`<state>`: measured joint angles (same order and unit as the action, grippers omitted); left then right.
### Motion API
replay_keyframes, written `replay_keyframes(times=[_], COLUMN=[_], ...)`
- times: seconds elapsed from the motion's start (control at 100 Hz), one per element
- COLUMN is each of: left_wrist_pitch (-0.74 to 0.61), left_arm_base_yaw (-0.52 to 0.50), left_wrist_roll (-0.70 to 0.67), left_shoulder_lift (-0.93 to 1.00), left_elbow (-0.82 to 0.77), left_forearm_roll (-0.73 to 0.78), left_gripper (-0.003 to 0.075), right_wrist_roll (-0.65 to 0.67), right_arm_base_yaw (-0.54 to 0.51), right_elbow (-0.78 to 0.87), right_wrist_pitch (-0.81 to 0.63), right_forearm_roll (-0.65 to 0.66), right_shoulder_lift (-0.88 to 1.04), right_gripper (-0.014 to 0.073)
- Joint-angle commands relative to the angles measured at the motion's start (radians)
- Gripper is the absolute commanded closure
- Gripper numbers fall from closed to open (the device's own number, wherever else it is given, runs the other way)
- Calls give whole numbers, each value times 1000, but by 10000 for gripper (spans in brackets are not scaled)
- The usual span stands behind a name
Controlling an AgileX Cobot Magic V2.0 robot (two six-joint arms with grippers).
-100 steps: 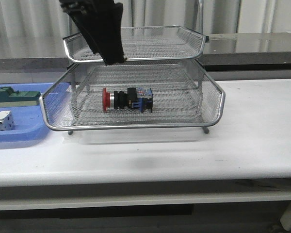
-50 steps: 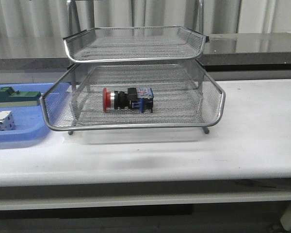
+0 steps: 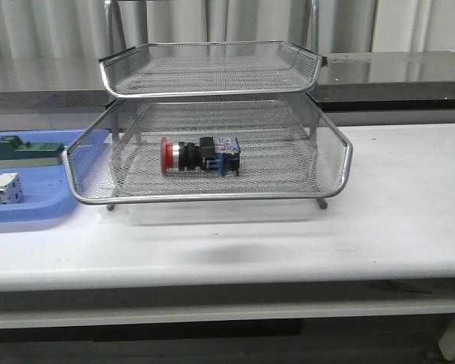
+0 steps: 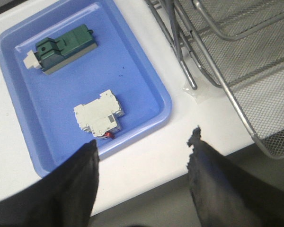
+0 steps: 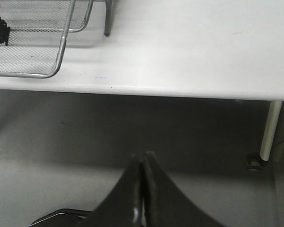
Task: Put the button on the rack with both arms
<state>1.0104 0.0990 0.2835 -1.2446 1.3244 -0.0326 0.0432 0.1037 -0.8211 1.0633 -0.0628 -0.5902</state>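
You've got the button (image 3: 199,155) lying on its side in the lower visible tier of the rack (image 3: 212,199), red head toward the blue tray (image 3: 30,212), blue rear block toward the rack's middle; nothing grips it. The tier above it holds nothing I can see. Blue tray sits just beside the rack, on the red-head side, holding a green block part (image 4: 61,49) and a white boxy part (image 4: 99,115), apart from each other. Rack and tray both stand on the white table (image 3: 394,227); behind the rack, a grey counter and pale curtains. Left gripper (image 4: 142,156) hangs above the tray's near edge, fingers spread wide, holding nothing. Right gripper (image 5: 142,163) is off the table edge over the floor, fingers pressed together, nothing between them. Versus earlier: the black arm that stood in front of the rack's upper tier is gone from the front view; button hasn't moved.
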Motion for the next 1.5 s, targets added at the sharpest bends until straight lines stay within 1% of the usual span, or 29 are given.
replay_keyframes(times=[0.0, 0.24, 0.47, 0.66, 0.89, 1.08, 1.49], left_wrist_pitch=[-140, -379, -610, -748, -832, -883, -881], left_arm_base_yaw=[-10, -10, -10, -10, -10, -10, -10], left_wrist_roll=[-34, -106, -133, -137, -137, -137, -137], left_shoulder_lift=[96, 310, 518, 680, 827, 926, 946], left_elbow=[-60, -346, -612, -787, -917, -984, -999], left_forearm_roll=[-20, -21, -25, -27, -44, -44, -44], left_gripper=[322, 322, 322, 322, 321, 321, 324], right_wrist_roll=[-6, -6, -6, -6, -6, -6, -6], right_arm_base_yaw=[-8, -8, -8, -8, -8, -8, -8], right_elbow=[-25, -25, -25, -25, -25, -25, -25], right_wrist_pitch=[-55, -55, -55, -55, -55, -55, -55], right_forearm_roll=[7, 7, 7, 7, 7, 7, 7], right_shoulder_lift=[-2, -2, -2, -2, -2, -2, -2], right_gripper=[664, 664, 664, 664, 664, 664, 664])
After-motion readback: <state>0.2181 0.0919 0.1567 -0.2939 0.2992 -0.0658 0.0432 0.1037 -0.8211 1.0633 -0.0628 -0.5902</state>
